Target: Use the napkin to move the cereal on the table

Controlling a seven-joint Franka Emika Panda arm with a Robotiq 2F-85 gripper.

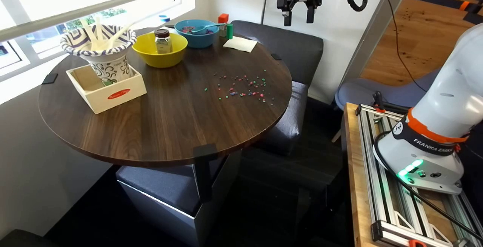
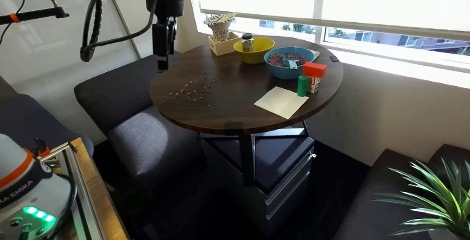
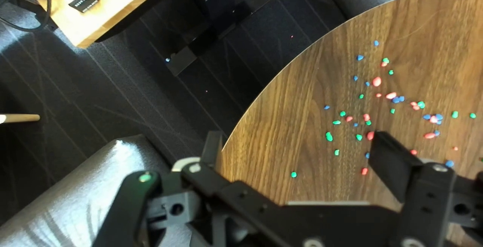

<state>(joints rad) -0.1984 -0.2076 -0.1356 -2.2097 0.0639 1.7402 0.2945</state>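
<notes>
The pincer, spread and empty, seems at the reaching step; next, it should approach and carefully pinch the napkin.

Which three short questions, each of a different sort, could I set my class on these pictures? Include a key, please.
1. True or false: the gripper is open and apart from the napkin.
2. Multiple choice: the dark-lidded jar stands in the (a) blue bowl, (b) yellow bowl, (c) pale box.
3. Short answer: in the wrist view, which colours are the cereal bits on the table?

Key: 1 true; 2 b; 3 red, green and blue.
</notes>
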